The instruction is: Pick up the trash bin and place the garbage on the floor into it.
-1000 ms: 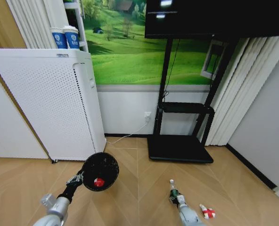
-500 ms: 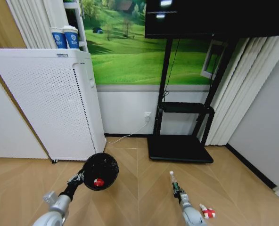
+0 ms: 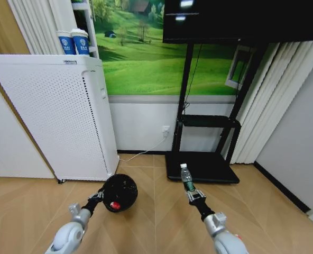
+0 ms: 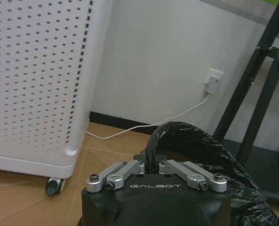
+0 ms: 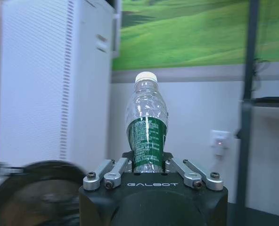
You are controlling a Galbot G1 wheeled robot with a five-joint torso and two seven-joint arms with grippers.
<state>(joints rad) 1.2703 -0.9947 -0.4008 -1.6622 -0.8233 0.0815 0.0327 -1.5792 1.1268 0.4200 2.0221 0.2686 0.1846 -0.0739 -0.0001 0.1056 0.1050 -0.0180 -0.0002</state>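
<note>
Head view high, forward-down; both wrist views low, close, sharing the white perforated appliance (image 3: 56, 114).

A tall white perforated appliance (image 3: 56, 116) stands on the herringbone wooden floor (image 3: 156, 211), with two blue paper cups (image 3: 73, 42) above it. Right of it, a green meadow mural (image 3: 140, 58) covers the wall, a black screen stand (image 3: 201, 159) in front. Pale curtains (image 3: 267, 106) hang farther right.
</note>
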